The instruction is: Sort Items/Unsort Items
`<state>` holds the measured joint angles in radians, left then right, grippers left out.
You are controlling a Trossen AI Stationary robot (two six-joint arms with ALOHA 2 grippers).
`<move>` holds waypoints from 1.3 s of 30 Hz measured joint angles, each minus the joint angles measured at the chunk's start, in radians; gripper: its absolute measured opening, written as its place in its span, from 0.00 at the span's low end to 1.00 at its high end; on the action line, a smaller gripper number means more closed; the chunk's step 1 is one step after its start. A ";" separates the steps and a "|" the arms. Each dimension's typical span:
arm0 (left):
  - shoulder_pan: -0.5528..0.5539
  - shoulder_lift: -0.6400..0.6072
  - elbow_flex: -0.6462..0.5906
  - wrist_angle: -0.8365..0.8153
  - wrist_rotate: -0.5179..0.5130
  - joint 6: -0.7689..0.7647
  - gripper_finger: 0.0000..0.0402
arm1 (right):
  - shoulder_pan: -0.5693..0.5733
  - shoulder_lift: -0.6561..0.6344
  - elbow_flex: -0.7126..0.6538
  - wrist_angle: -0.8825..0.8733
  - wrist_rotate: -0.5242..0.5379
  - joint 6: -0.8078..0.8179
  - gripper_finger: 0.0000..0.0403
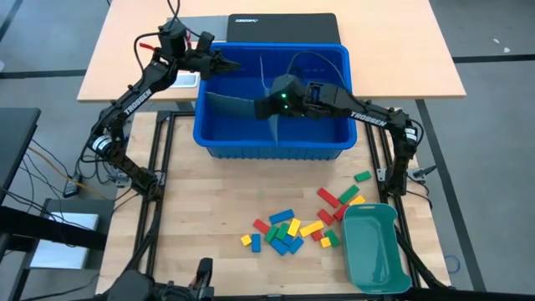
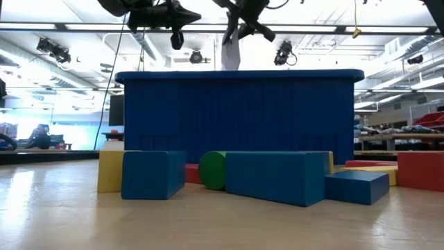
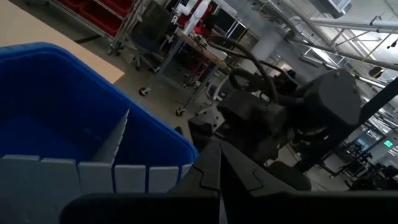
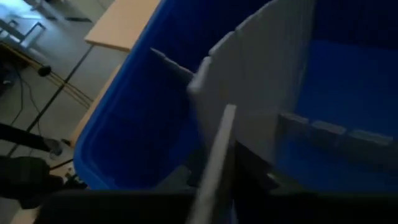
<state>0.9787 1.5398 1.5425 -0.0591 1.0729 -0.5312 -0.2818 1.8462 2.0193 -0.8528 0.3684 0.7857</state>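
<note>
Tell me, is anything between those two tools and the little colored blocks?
Yes. Both tools, left tool and right tool, are up at the blue bin, whose front wall stands between them and the blocks scattered on the table. The right tool also has a grey divider sheet pinched between its fingers.

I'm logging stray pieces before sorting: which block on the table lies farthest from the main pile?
The green block lying alone nearest the blue bin, above the teal tray. The other blocks cluster together lower on the table.

Blue bin [image 1: 272, 142], grey divider sheet [image 1: 230, 104], teal tray [image 1: 376, 251], red, yellow, green, blue blocks [image 1: 288, 230]
</note>
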 joint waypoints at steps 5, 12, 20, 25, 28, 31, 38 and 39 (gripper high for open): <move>0.000 0.000 0.000 0.000 0.000 -0.001 0.01 | 0.006 0.000 0.006 0.017 0.079 -0.004 0.03; 0.000 0.000 0.000 0.000 -0.013 -0.001 0.01 | 0.024 0.000 0.063 0.067 0.220 -0.044 0.01; 0.000 0.000 0.000 0.001 -0.041 0.002 0.01 | 0.067 0.000 0.073 0.122 0.383 -0.104 0.01; 0.000 0.000 0.000 0.001 -0.054 0.003 0.01 | 0.119 0.000 0.073 0.189 0.539 -0.181 0.00; 0.000 0.000 0.000 0.001 -0.069 0.003 0.01 | 0.151 0.000 0.073 0.261 0.645 -0.273 0.00; 0.000 0.000 0.000 0.000 -0.086 0.004 0.01 | 0.181 0.000 0.073 0.347 0.750 -0.388 0.00; 0.000 0.000 0.000 0.000 -0.176 0.031 0.01 | 0.211 0.000 0.074 0.451 0.937 -0.555 0.00; 0.000 0.000 0.000 0.000 -0.198 0.031 0.01 | 0.209 0.000 0.074 0.445 0.953 -0.553 0.00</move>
<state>0.9787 1.5398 1.5425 -0.0589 0.8748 -0.5007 -0.0730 1.8462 2.0930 -0.4082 1.3210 0.2325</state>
